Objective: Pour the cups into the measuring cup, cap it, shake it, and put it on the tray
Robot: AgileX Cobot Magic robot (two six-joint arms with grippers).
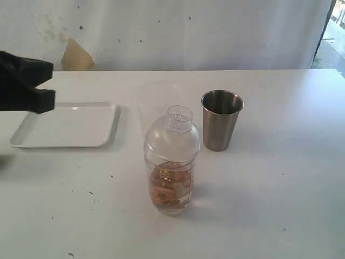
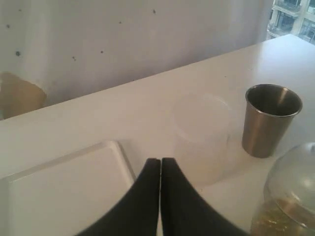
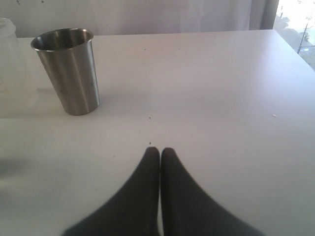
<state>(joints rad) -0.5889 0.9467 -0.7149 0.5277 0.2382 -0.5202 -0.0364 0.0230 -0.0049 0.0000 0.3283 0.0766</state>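
Measuring cup (image 1: 171,183): capped, amber liquid inside, upright on tabletop (image 1: 280,205).
Steel tumbler (image 1: 221,120): upright, near it.
Left gripper (image 2: 160,162): jaws together, empty, near tray (image 1: 70,127).
Right gripper (image 3: 160,150): jaws together, empty.

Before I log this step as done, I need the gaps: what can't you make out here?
Wooden cup: in no view.
Measuring cup: marks too small in exterior view; cropped by the frame edge in left wrist view.
Frosted cup: faint, partly behind the measuring cup in exterior view.
Steel tumbler: inside bottom unseen in every view.
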